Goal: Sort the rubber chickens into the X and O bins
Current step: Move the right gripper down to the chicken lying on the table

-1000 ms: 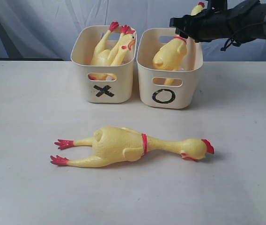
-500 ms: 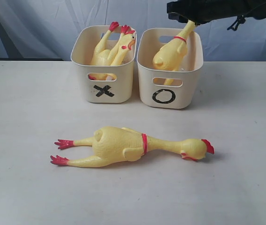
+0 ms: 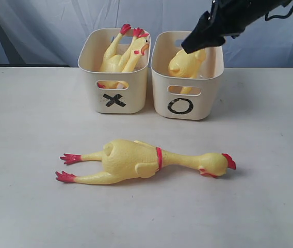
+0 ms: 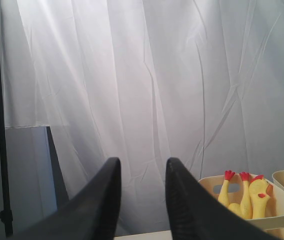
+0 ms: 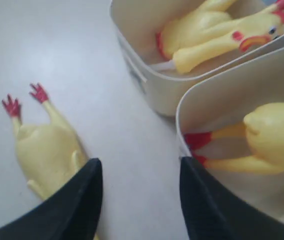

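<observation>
**Loose chicken (image 3: 136,160) next for the right gripper (image 3: 192,45)**

Exterior view: the right gripper hangs tilted just above the O bin (image 3: 186,106), with one plump chicken, the O chicken (image 3: 183,64), right under its tips. Nothing is in its grasp. The X bin (image 3: 114,98) stands beside and below it and holds the X chickens (image 3: 121,56), two thinner birds. The loose chicken lies on its side on the worktop (image 3: 28,206), well below the gripper and out in front of both bins. The left gripper does not show here.

Left wrist view: the left gripper (image 4: 143,200) has its jaws apart with only the curtain (image 4: 132,75) seen through the gap. It carries nothing. The X bin sits off to one side, well away from it.

Right wrist view: the right gripper's jaws stand wide and empty. The loose chicken's body and red feet lie beyond one finger, and the O bin's rim is close by the other.

The step in hand looks like the fetch. To do it well, lift clear of the O bin's rim first, then come down over the loose chicken's thick body, not its thin neck or legs. Set the jaws across its width and close firmly, since the rubber will probably squash. It looks plump like the O chicken, so the O bin is likely its place.
</observation>
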